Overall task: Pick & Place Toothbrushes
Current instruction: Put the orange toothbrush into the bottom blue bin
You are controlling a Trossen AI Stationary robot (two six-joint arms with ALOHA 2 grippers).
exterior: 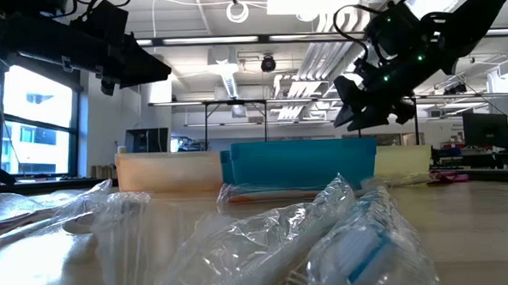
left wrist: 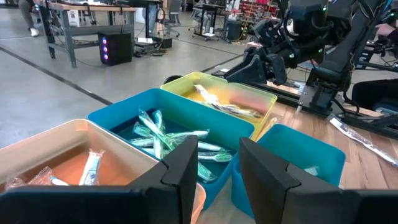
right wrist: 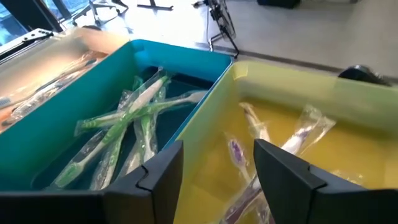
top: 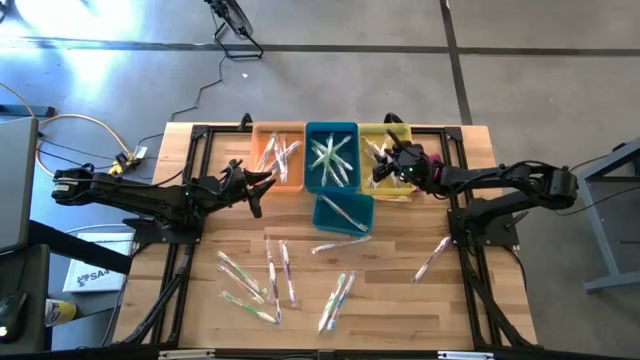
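High view: the right end effector [top: 385, 168] hangs over the yellow bin [top: 393, 135], a glossy rectangular plastic tub at the back of the slatted wooden bench [top: 400, 300]. In its own wrist view its two dark, blocky fingers [right wrist: 283, 171] stand apart with nothing between them, and directly below them wrapped toothbrushes [right wrist: 249, 155] with white and purple handles lie on the yellow floor of the bin in crinkled clear film.

To that end effector's inner side sits the tall teal bin [top: 331, 155], also smooth plastic, holding a crossed heap of green-handled brushes in shiny wrappers. Past it is the orange bin [top: 280, 160] with a few more wrapped brushes. A lower teal bin [top: 344, 212] stands in front of the tall one, toward the open bench, with at least one brush in it.

The left end effector [top: 262, 185] hovers at the near edge of the orange bin; its flat, angular fingers [left wrist: 186, 168] show a moderate gap and carry nothing.

Well in front of both end effectors, loose wrapped toothbrushes [top: 270, 280] lie scattered over the wood grain, thin sticks in wrinkled cellophane, with one [top: 432, 257] lying alone on the right arm's side.
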